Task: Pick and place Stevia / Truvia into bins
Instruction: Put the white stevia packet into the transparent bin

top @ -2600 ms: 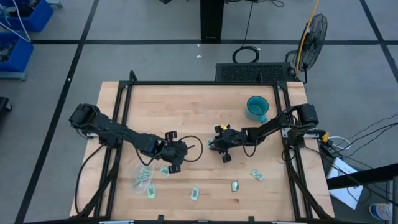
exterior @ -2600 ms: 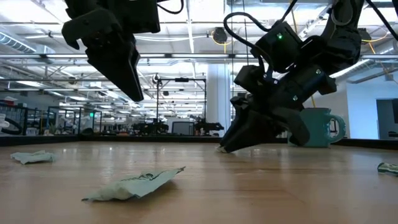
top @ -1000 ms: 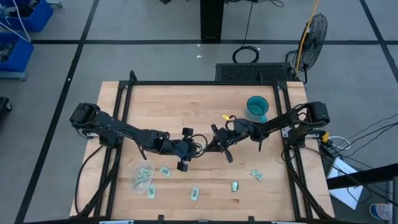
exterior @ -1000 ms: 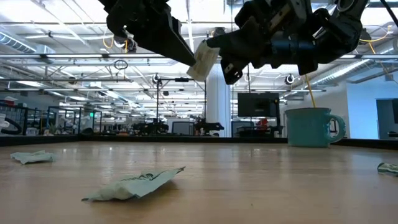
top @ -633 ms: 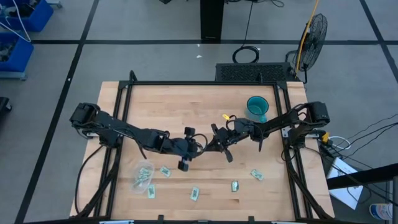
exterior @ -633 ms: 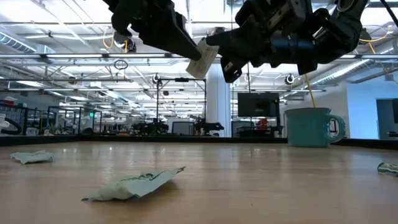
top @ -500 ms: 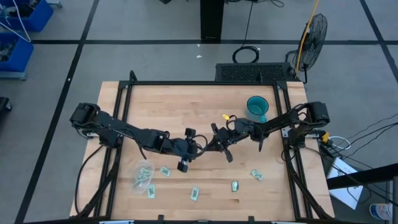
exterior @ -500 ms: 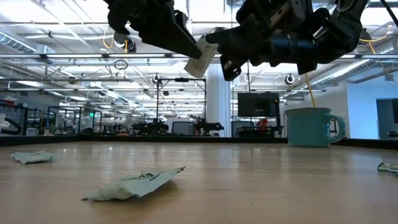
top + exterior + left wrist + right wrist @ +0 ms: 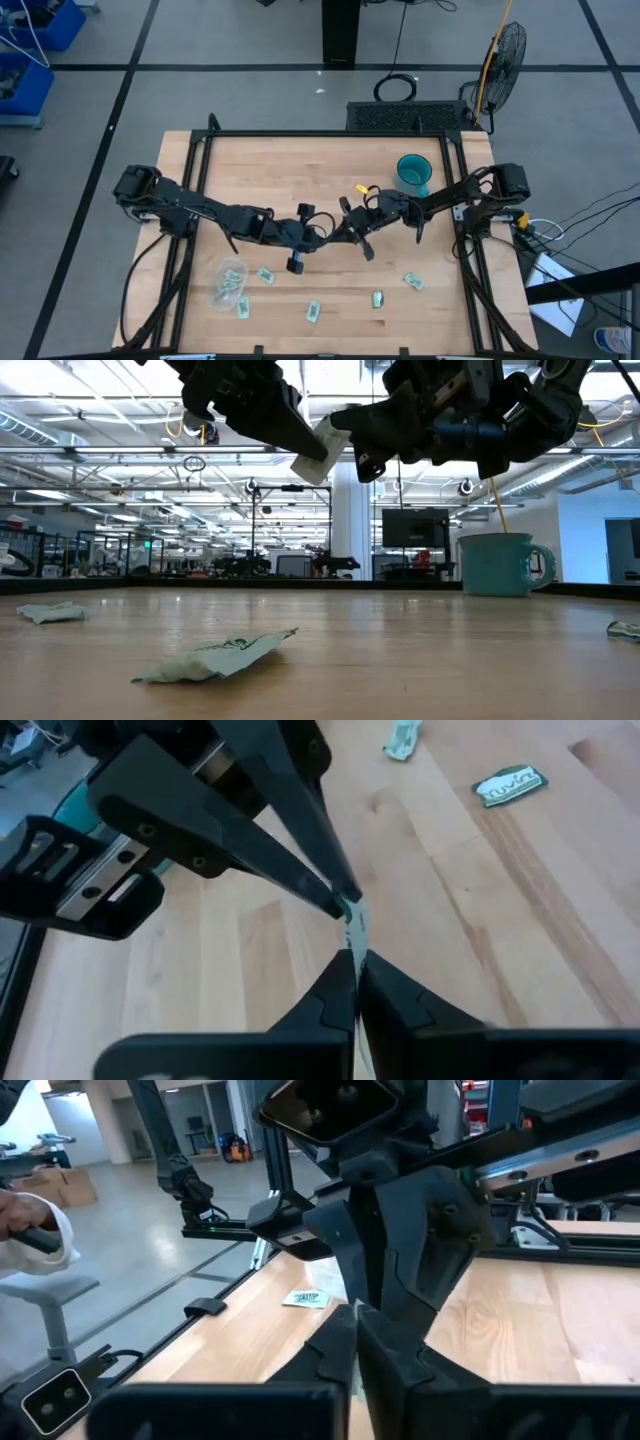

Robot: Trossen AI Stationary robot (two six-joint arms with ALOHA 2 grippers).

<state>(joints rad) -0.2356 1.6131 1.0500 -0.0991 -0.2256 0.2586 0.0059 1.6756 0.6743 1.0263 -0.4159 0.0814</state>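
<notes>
A small pale green and white Stevia sachet (image 9: 312,457) hangs high above the middle of the table, between my two grippers. My left gripper (image 9: 320,237) comes at it from the table's left and my right gripper (image 9: 343,233) from the right; both are shut on it. Several more sachets lie flat along the table's near part, such as one (image 9: 313,312) and another (image 9: 412,281). The clear bin (image 9: 230,281) rests on the table at the near left. My left gripper pinches one end of the sachet (image 9: 354,946) between its two fingertips, coming slanted down from the table's left. The sachet is lifted clear of the table. My right gripper pinches the sachet's opposite end (image 9: 347,908) between its two fingertips (image 9: 330,900), coming from the table's right and facing my left gripper.
A teal cup (image 9: 412,172) stands at the far right. A black frame (image 9: 330,134) borders the table. Bare wood lies under the grippers and across the far half (image 9: 290,170).
My left gripper has moved a little toward the table's right, up to the sachet that my right gripper holds aloft. The sachet has tipped slightly between them. My right gripper has risen well up from the table.
</notes>
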